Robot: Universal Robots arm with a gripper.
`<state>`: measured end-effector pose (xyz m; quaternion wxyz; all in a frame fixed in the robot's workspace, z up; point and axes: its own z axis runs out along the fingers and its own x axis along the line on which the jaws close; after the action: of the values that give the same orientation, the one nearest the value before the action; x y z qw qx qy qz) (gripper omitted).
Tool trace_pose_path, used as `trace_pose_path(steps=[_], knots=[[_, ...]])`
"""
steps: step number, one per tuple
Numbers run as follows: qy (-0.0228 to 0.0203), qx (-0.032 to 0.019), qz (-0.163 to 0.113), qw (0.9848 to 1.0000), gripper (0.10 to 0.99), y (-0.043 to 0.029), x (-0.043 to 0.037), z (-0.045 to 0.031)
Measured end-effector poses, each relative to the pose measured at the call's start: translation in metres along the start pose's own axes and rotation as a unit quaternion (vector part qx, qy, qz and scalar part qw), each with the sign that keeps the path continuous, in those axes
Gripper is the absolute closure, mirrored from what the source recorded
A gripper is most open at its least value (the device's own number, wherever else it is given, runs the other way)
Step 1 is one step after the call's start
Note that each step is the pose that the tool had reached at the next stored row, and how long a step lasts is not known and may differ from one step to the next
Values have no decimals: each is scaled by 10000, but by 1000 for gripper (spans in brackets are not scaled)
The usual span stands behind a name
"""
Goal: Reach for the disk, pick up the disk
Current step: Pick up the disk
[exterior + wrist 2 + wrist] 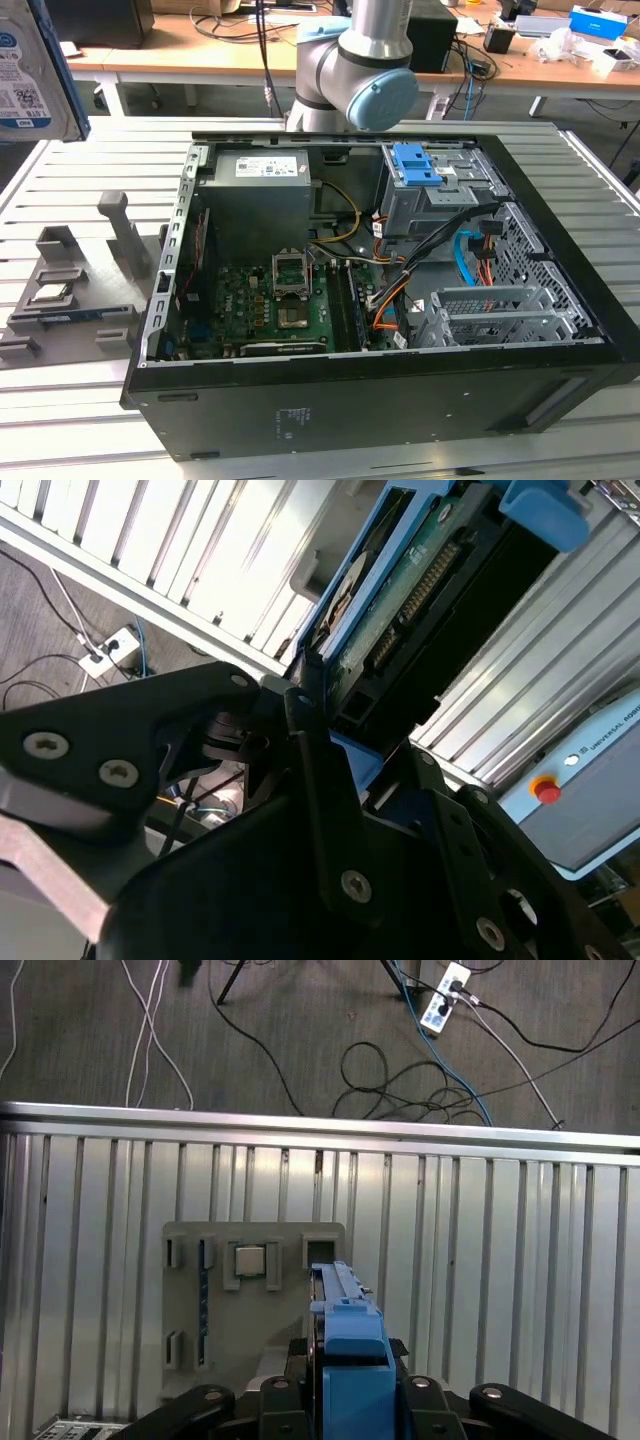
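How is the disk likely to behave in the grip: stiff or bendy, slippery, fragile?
The disk is probably stiff: its metal body and blue bracket look straight between the jaws. The smooth plastic sides may slip a little. The bare circuit board on one face suggests it is fragile if knocked.

Pincer aloft, jaws tight.

A ribbed, silver metal tabletop is seen spread beneath the jaws in the first wrist view, brightly and evenly lit. Past its edge, farther below the jaws, a grey floor is shown, strewn with black, white and blue cables and a white power strip. In the exterior view, light wooden desks are set behind the tabletop, cluttered with boxes.
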<state>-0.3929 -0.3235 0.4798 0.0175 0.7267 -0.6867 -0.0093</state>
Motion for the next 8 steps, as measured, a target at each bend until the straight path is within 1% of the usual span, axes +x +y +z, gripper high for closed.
trace_pose_path(steps=[2,3,4,5,8], knots=[[0,0,0,10000,718,3,-1,-65],[0,0,0,10000,718,4,-2,-121],[0,-1,0,10000,718,6,-3,-156],[0,0,0,10000,718,7,-3,-178],[0,0,0,10000,718,7,-3,-182]])
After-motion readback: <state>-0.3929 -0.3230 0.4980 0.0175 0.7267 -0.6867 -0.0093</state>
